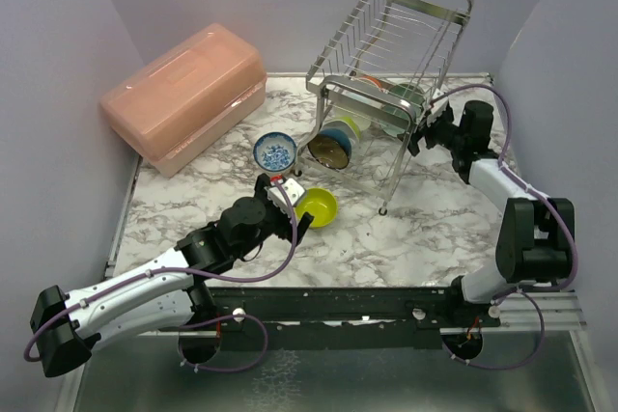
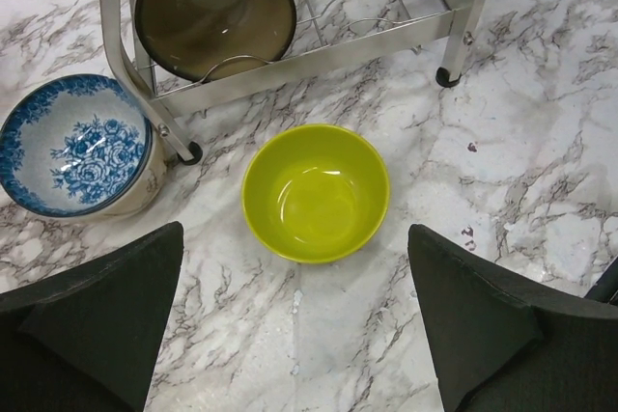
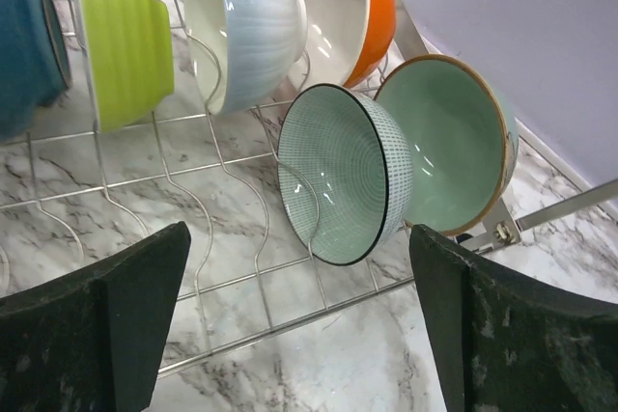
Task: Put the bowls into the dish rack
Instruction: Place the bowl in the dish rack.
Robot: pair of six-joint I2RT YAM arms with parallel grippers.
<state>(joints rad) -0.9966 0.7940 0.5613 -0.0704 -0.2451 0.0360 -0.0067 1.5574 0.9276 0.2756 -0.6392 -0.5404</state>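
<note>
Table (image 1: 435,229): marble top; a pink lidded box (image 1: 183,94) stands at the rear left, outside the task.

Dish rack (image 1: 386,41): upright at the rear centre-right. Its lower tier is well filled. The right wrist view shows bowls set on edge in the wire slots, among them a mint patterned bowl (image 3: 343,176) touching a mint bowl with a brown rim (image 3: 454,142). A dark bowl (image 2: 214,9) stands on edge at the rack's near left corner.

Outstanding items: two bowls are on the table, both mouth up. The lime bowl (image 2: 315,192) stands just in front of the rack. The blue-and-white bowl (image 2: 75,142) stands to its left, beside the rack's leg.

Left gripper (image 1: 293,207): jaws spread wide, holding nothing. The lime bowl lies directly ahead and below, centred between the two fingers. Being round, it has no long axis; in my judgement a grasp must take the rim.

Right gripper (image 1: 422,132): jaws spread wide, empty, at the rack's right side, facing the racked bowls.

Finding: the left arm is plainly nearer both loose bowls, and the lime one is the likely next pick.
</note>
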